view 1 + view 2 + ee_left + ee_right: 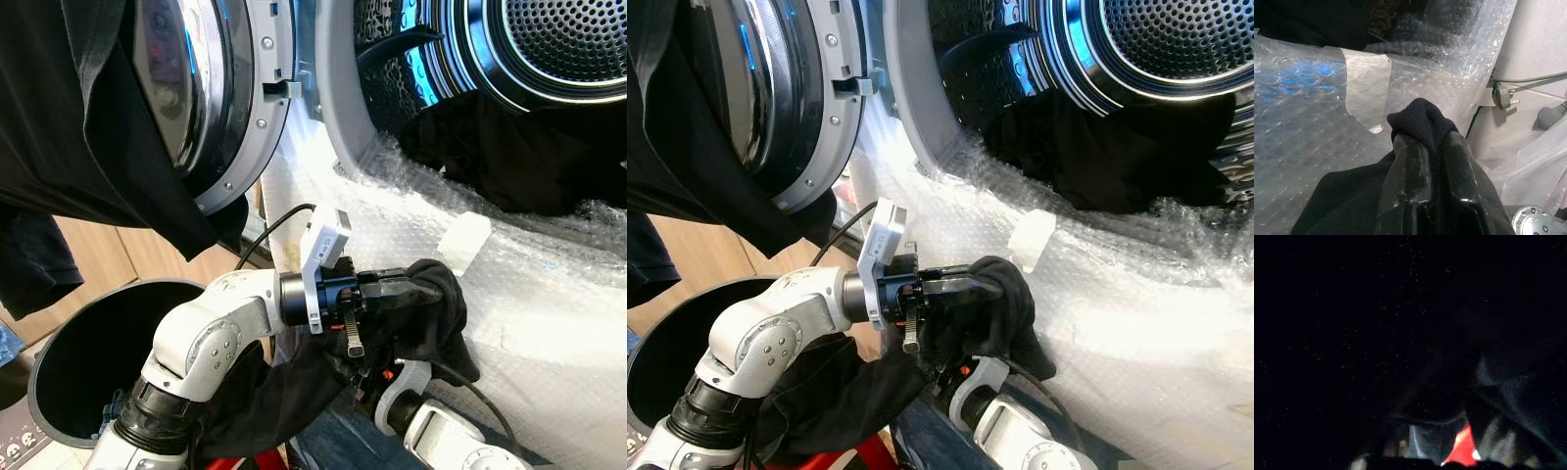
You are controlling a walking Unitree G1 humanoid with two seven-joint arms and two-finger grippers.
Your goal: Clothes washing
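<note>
Left gripper (1432, 147) pinches knitted black cloth (446, 313).

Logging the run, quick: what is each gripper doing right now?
Left gripper: shut on the black garment, below the washer opening.
Right gripper: under the garment, fingers cannot be told.

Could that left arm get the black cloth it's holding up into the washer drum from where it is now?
Probably yes. The left gripper is shut on the black garment, just below the drum opening. Only the bubble-wrapped rim lies between, and the door stands open.
</note>
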